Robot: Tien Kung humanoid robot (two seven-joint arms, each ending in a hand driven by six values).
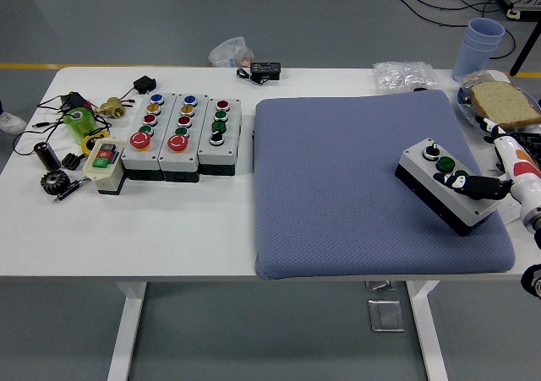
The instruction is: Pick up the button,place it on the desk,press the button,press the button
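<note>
One robot hand point(475, 186) hovers over the button box point(447, 184); no legible writing.

A grey button box point(447, 185) lay on the right part of a blue-grey mat point(338, 187) covering the white table point(169, 229). The right hand point(482, 187) reached in from the right edge, its dark fingers point(463, 181) spread open, one of them above the box's top by a green button. Three other button boxes point(182, 136) stood side by side to the mat's left.
</note>
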